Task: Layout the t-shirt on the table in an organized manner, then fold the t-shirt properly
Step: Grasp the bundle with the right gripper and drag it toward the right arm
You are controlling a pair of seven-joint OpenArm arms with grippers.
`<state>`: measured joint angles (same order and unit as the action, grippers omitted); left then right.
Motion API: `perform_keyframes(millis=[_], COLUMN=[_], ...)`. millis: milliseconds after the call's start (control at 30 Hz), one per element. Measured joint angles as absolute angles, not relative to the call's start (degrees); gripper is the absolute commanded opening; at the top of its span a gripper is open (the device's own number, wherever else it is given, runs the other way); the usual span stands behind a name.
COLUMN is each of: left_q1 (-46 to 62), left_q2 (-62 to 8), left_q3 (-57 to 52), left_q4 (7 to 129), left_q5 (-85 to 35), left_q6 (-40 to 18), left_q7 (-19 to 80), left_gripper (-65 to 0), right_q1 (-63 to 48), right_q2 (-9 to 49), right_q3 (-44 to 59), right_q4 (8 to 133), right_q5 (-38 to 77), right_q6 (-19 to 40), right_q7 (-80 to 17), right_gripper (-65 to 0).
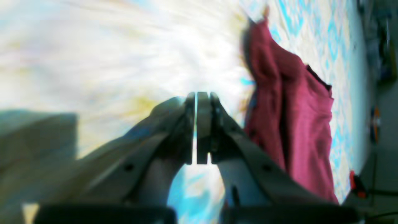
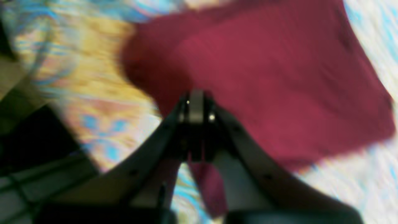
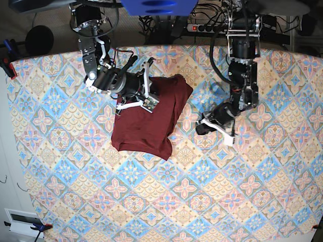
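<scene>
The dark maroon t-shirt (image 3: 146,131) lies bunched and partly doubled over on the patterned table (image 3: 212,201), left of centre. My right gripper (image 3: 154,85) is at the shirt's upper edge. In the blurred right wrist view its fingers (image 2: 196,105) are pressed together and a strip of the t-shirt (image 2: 264,77) hangs between them. My left gripper (image 3: 200,128) is over bare table to the right of the shirt, not touching it. In the left wrist view its fingers (image 1: 199,124) are closed on nothing, with the t-shirt (image 1: 295,124) off to the side.
Cables and a power strip (image 3: 202,26) run along the table's far edge behind the arm bases. A red clamp (image 3: 6,65) sits at the left edge. A white box (image 3: 22,219) is off the table's front left corner.
</scene>
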<state>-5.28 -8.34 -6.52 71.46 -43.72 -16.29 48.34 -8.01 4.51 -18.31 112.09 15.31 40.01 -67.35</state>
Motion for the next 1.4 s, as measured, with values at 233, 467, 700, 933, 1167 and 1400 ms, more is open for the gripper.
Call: perform_keyframes(millis=[233, 467, 700, 933, 1167, 1400], left_q1=[3.6, 10.1, 10.5, 10.5, 10.5, 10.5], left_q2=[-11.3, -12.6, -12.3, -12.2, -12.1, -12.2], left_q3=[-12.5, -15.1, -14.8, -14.8, -14.8, -14.8], left_q4=[81.5, 87.2, 89.1, 89.1, 89.1, 89.1], left_q5=[-43.7, -43.5, -43.8, -43.8, -43.8, -43.8], left_q6=[-16.4, -16.1, -16.5, -16.5, -16.4, -16.4], left_q7=[52.5, 52.7, 52.5, 52.6, 52.5, 52.5], left_gripper=[-65.0, -65.0, -65.0, -65.0, -65.0, -65.0], right_q1=[-4.9, 0.5, 6.1, 7.9, 6.7, 3.6], right_q2=[-1.1, -2.0, -2.9, -2.1, 3.2, 6.9], right_q3=[-23.2, -27.2, -34.9, -34.0, -25.2, -16.6], right_q4=[111.0, 98.1, 86.4, 79.8, 79.9, 81.9], right_q5=[14.0, 9.2, 9.8, 12.0, 16.0, 17.2], right_q6=[40.2, 39.8, 39.8, 40.3, 41.4, 42.0], right_q7=[-67.5, -68.6, -67.3, -64.4, -61.6, -59.1], right_gripper=[-64.4, -64.4, -64.5, -64.7, -64.7, -64.7])
